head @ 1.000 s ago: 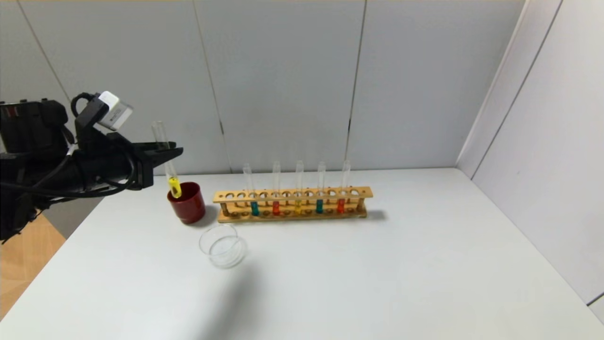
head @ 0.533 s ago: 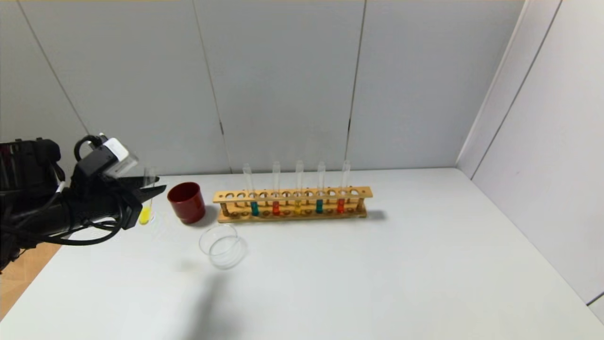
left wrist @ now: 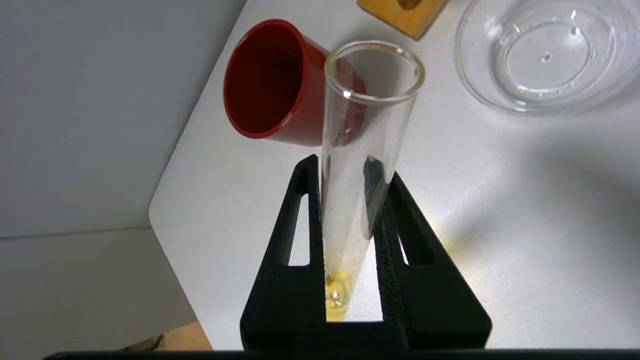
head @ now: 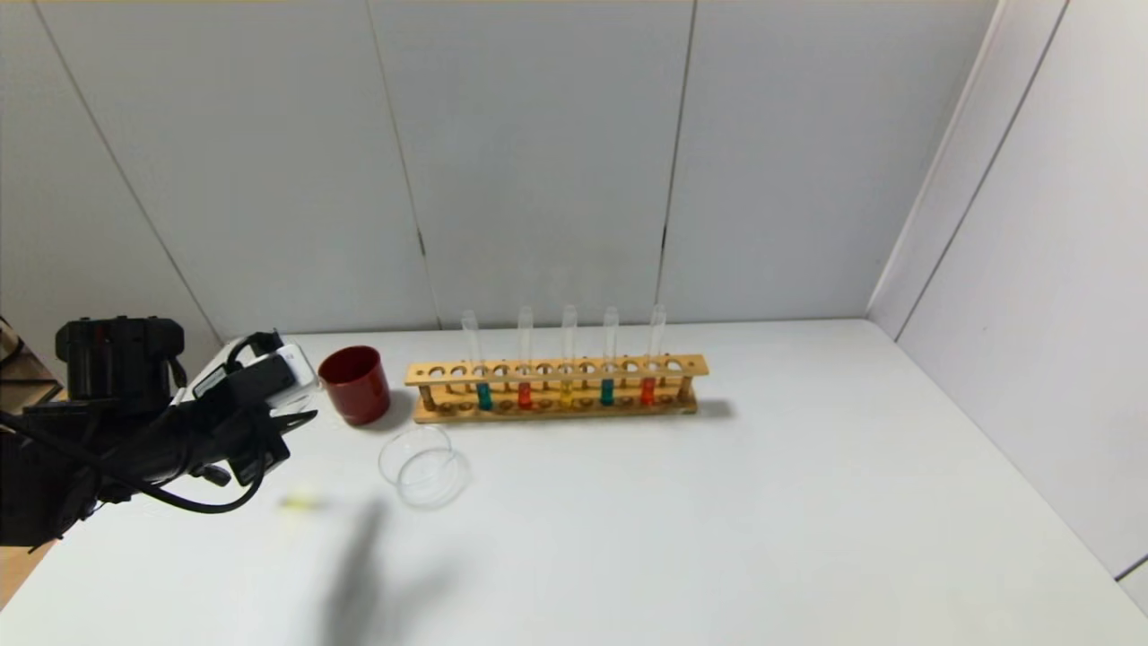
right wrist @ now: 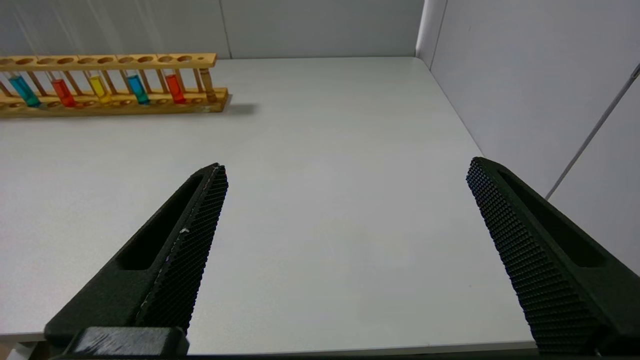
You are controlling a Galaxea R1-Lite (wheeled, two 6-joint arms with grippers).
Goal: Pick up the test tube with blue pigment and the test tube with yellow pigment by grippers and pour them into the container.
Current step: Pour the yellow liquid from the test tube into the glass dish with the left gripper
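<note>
Compared with a second ago, the left hand has dropped a lot: it was up above the dark red cup with the yellow tube's bottom at the cup's rim, and now it hangs low over the left part of the tabletop, left of the cup and the glass dish. The rack and dish haven't moved.

The left hand is clamped on the test tube with yellow pigment. In the left wrist view the tube runs between the two fingers, open mouth pointing away from the wrist toward the cup and dish, round bottom back by the palm. A small bit of yellow liquid sits at that bottom end. In the head view the tube is just a blur, so I can't tell its tilt from there.

The dish looks empty, and the part of the cup's inside I can see shows no liquid.

The wooden rack holds five upright tubes: teal-blue, red, yellow, teal-blue, red.

The right hand is spread wide open, holding nothing, above the tabletop's near right edge.
</note>
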